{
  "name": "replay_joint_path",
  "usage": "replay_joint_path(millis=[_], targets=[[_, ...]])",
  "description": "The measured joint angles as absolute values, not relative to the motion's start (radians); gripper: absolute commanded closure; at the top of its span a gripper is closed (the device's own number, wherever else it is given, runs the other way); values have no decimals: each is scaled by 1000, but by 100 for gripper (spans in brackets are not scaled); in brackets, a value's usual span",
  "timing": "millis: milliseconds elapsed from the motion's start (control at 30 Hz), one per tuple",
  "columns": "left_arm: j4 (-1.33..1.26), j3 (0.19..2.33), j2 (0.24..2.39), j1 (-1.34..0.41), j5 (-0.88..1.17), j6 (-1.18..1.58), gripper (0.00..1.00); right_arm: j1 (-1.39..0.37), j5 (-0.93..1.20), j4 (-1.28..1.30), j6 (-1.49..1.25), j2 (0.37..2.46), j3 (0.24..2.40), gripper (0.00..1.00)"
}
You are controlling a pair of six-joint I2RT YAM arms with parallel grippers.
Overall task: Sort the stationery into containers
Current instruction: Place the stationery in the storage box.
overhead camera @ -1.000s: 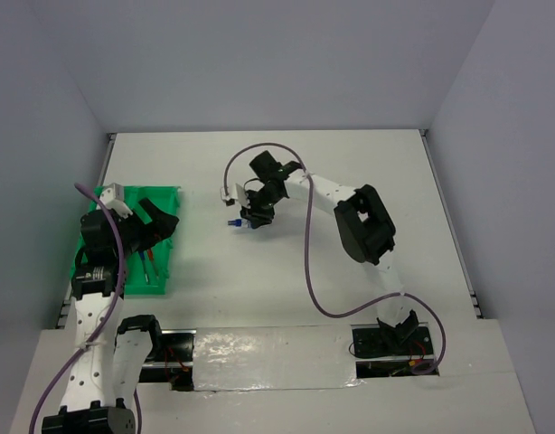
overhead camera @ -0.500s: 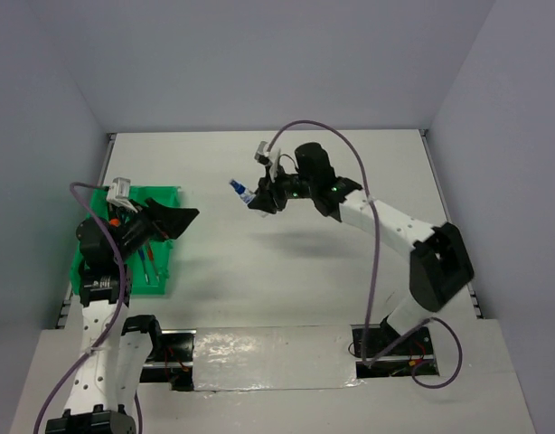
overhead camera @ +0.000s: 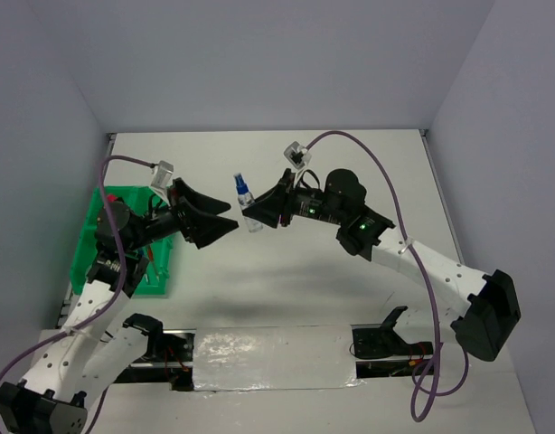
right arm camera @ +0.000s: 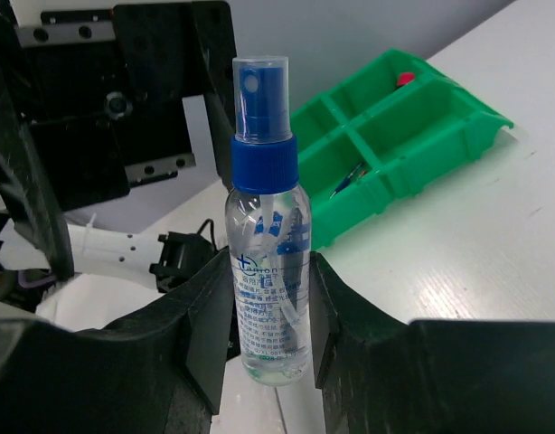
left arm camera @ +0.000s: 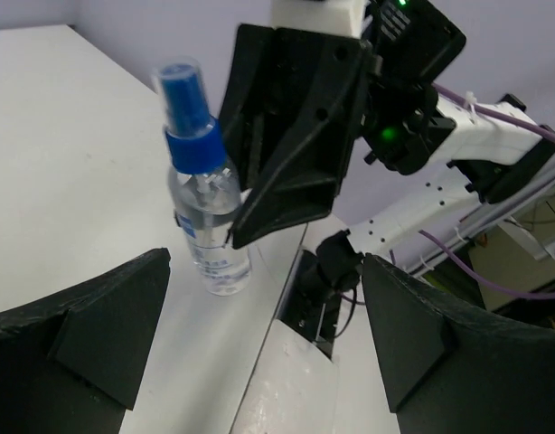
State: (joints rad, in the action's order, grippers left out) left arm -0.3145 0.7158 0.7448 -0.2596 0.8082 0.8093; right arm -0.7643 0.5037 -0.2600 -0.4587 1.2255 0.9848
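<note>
Raised upright, spray bottle [right arm camera: 265, 271], clear, blue-capped

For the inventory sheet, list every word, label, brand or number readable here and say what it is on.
spray bottle label, held in the right gripper: a blue logo above several lines of blue print, all too small and blurred to read.
green tray: no text visible.
Nothing else carries readable text.
</note>
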Motion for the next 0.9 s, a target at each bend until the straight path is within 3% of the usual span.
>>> replay_joint_path(millis=[533, 700, 900], targets=[[-293, 742, 797, -360, 736, 765, 8, -851, 486, -260, -466, 1210, 972, 100], [-282, 748, 797, -360, 711, 756, 15, -853, 492, -262, -457, 1207, 961, 100], [-284, 749, 805, -360, 710, 758, 31, -868, 500, -262, -454, 1206, 957, 100]])
